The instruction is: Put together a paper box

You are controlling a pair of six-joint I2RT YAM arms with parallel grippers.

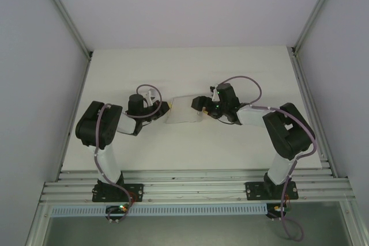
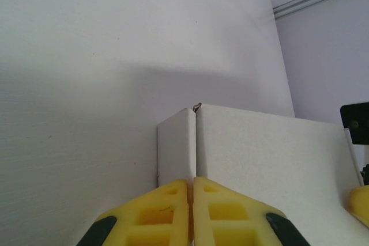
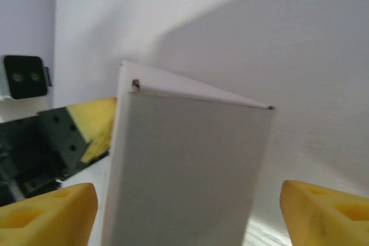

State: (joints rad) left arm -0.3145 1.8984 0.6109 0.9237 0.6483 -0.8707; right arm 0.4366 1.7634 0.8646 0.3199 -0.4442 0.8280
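Observation:
The white paper box (image 1: 183, 109) lies mid-table between the two arms as a partly folded blank. In the left wrist view a narrow flap (image 2: 176, 148) and a wide panel (image 2: 271, 159) meet at a crease. My left gripper (image 2: 191, 184) is shut on the card at that crease, at the blank's left edge (image 1: 166, 108). My right gripper (image 1: 200, 106) is open at the blank's right edge. Its yellow fingers (image 3: 49, 214) stand wide apart on either side of an upright grey-white panel (image 3: 184, 171) without touching it.
The white table (image 1: 190, 67) extends behind the box, with pale walls and metal corner rails (image 1: 69, 21) on both sides. An aluminium rail (image 1: 196, 185) at the near edge carries both arm bases. My left gripper's finger (image 3: 99, 124) shows beyond the panel.

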